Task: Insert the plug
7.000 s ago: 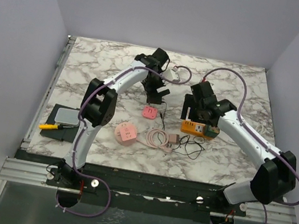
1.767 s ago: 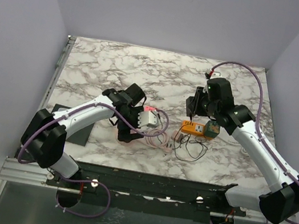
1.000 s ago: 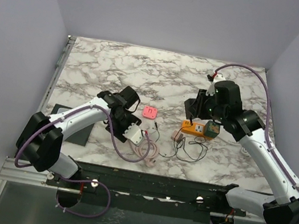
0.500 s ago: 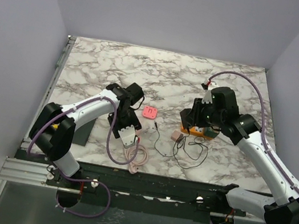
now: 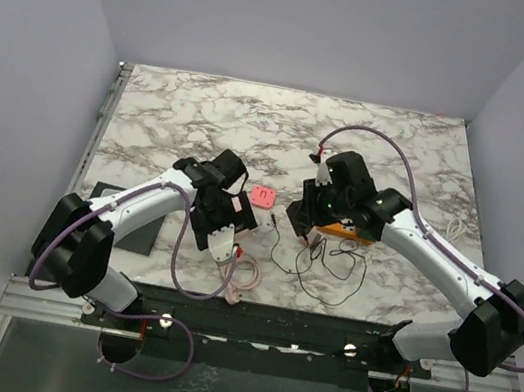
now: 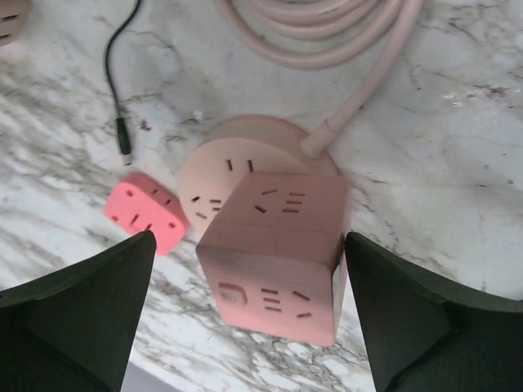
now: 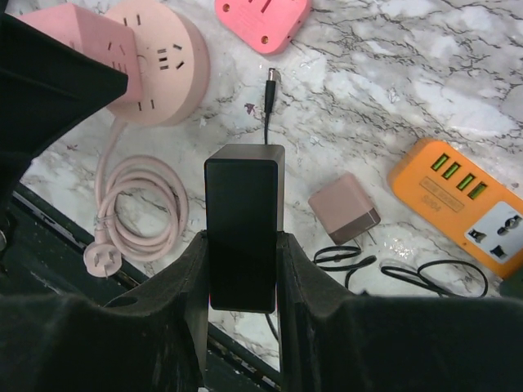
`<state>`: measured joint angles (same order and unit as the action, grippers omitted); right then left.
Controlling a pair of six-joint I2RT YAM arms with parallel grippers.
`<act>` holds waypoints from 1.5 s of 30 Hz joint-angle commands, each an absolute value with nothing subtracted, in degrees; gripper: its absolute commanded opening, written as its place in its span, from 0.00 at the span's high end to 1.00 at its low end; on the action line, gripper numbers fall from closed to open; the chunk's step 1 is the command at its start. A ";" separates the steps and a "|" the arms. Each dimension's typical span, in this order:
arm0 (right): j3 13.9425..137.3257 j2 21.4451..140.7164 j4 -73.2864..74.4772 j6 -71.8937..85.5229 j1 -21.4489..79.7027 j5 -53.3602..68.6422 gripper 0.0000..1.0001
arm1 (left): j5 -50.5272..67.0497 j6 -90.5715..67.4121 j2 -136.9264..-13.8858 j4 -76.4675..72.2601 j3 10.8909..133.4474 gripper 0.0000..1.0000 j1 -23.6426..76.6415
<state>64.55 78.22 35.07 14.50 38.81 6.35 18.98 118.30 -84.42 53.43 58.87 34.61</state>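
Now, right hand grips the black adapter, left hand spread wide above the pink cube socket. Best square the adapter up before pushing.

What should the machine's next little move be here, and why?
Probably carry the right pincer, shut on the black adapter, towards the pink cube socket. The left pincer stands open around that cube, and the adapter is not yet plugged in.

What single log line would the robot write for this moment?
left gripper: open around pink cube socket | right gripper: shut on black adapter | adapter: not yet plugged in
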 commanded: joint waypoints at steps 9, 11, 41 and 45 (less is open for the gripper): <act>70.52 85.83 29.33 12.66 43.51 5.75 0.99 | 30.66 110.70 -64.98 47.43 51.47 0.01 28.06; 71.07 87.21 28.47 12.20 44.27 5.73 0.99 | 30.40 110.18 -62.96 47.38 49.37 0.01 27.19; 77.04 100.41 23.93 11.84 49.89 4.41 0.99 | 27.29 63.06 -55.72 23.74 42.14 0.01 22.11; 78.12 100.79 26.47 11.91 49.92 3.38 0.99 | 27.78 63.42 -55.24 23.66 41.56 0.01 22.15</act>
